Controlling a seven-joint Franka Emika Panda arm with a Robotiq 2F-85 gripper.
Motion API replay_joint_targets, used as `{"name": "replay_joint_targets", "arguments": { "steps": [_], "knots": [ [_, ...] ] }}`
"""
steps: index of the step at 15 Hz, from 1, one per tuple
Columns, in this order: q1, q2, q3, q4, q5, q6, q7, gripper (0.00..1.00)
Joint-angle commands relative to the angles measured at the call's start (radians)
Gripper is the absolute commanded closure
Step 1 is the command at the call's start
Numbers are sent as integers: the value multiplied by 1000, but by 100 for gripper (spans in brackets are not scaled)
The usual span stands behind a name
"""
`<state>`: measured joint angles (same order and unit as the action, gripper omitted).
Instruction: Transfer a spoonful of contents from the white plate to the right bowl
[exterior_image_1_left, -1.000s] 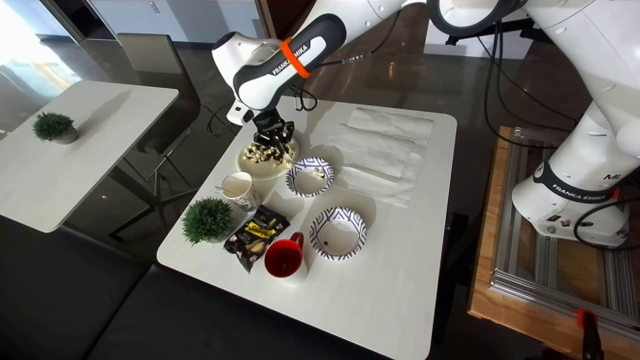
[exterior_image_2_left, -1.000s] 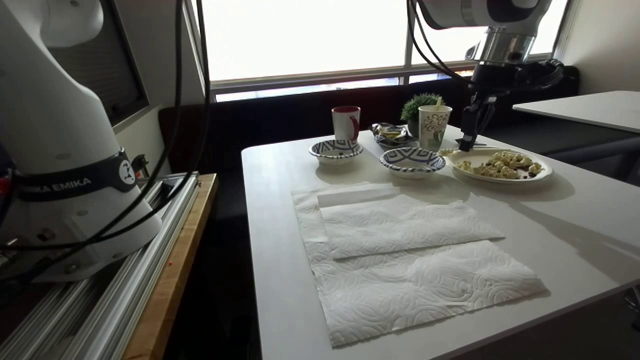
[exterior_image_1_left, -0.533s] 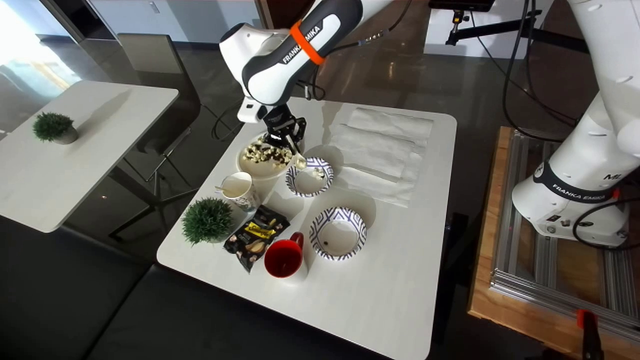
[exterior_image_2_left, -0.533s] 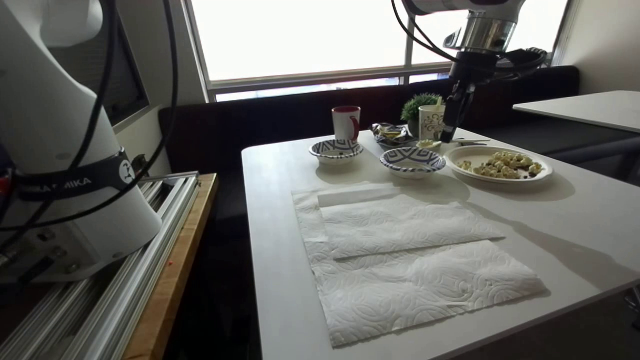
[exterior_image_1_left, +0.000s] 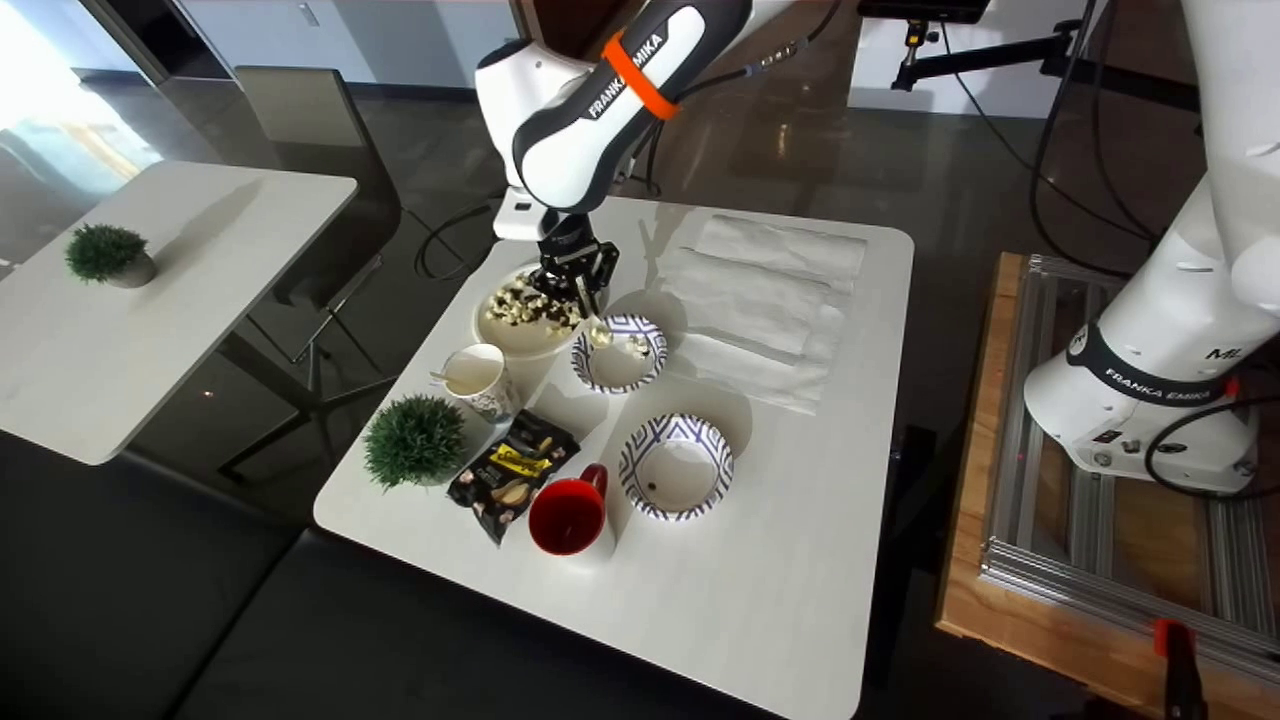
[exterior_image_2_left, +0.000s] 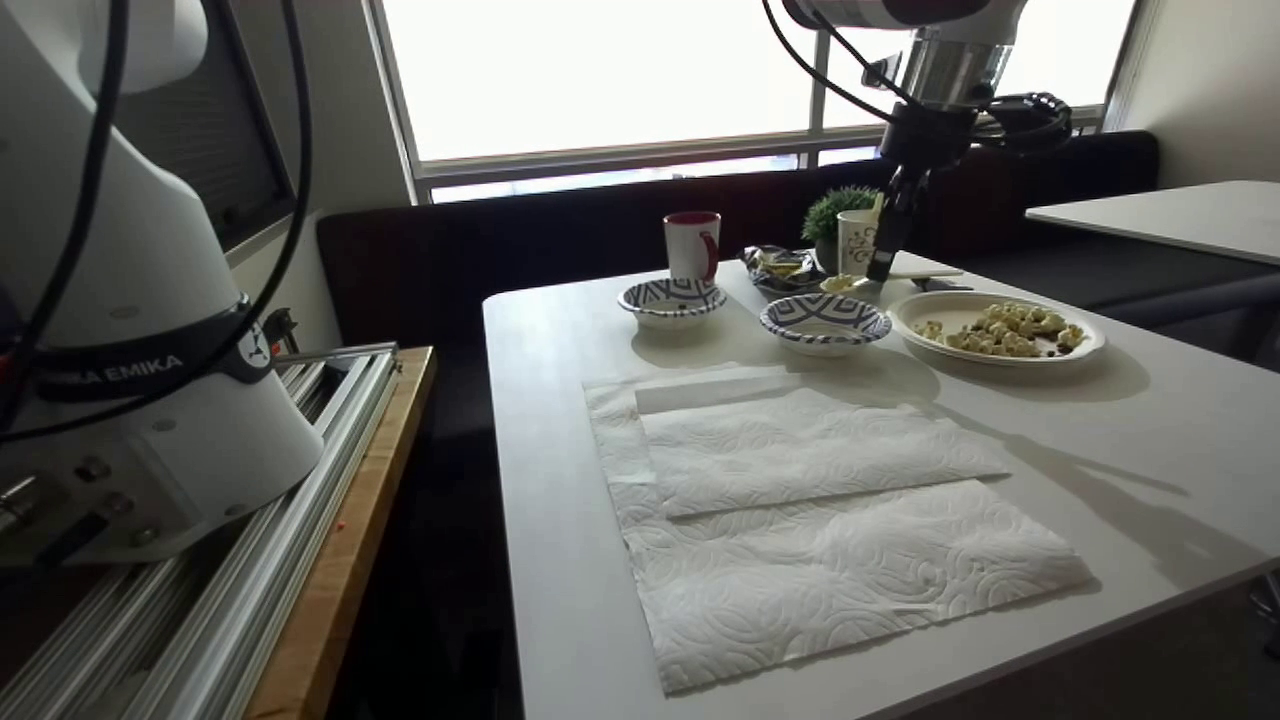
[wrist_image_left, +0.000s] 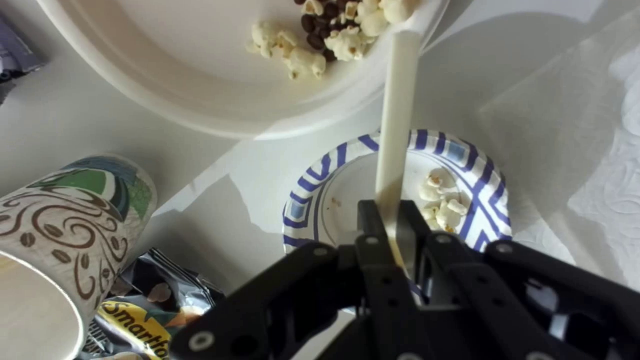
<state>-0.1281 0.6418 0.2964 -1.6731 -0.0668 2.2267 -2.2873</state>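
Note:
The white plate (exterior_image_1_left: 515, 338) holds the contents (exterior_image_1_left: 522, 305), popcorn with dark brown bits; both also show in the wrist view, plate (wrist_image_left: 195, 50) and heap (wrist_image_left: 345, 40). My gripper (wrist_image_left: 390, 210) is shut on the pale handle of a spoon (wrist_image_left: 396, 115). In an exterior view the gripper (exterior_image_2_left: 880, 268) holds the spoon (exterior_image_2_left: 928, 272) nearly level, with popcorn (exterior_image_2_left: 840, 284) on its scoop, above the rim of the striped bowl (exterior_image_2_left: 825, 340) beside the plate. That bowl has a few popcorn pieces inside (wrist_image_left: 442, 205). The scoop is hidden in the wrist view. A second striped bowl (exterior_image_1_left: 677, 470) holds a dark bit.
A paper cup (exterior_image_1_left: 480, 385) with a stick, a plant (exterior_image_1_left: 415, 440), a black snack bag (exterior_image_1_left: 515, 470) and a red-lined mug (exterior_image_1_left: 570, 520) stand along one side. Paper towels (exterior_image_2_left: 820, 450) lie on the other side of the bowls.
My gripper has moved from the plate's edge toward the near bowl. The spoon with popcorn has lifted off the plate and now hangs over that bowl's rim.

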Motion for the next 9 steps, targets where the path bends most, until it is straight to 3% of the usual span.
{"name": "replay_joint_targets", "arguments": {
  "steps": [1,5,6,9],
  "knots": [
    [11,-74,-20,-134,34,169,-69,97],
    [-10,-84,2,-209,49,328,-135,97],
    [26,-41,-29,-134,28,262,-87,87],
    [23,-50,-26,-163,31,300,-98,87]
  ]
}}
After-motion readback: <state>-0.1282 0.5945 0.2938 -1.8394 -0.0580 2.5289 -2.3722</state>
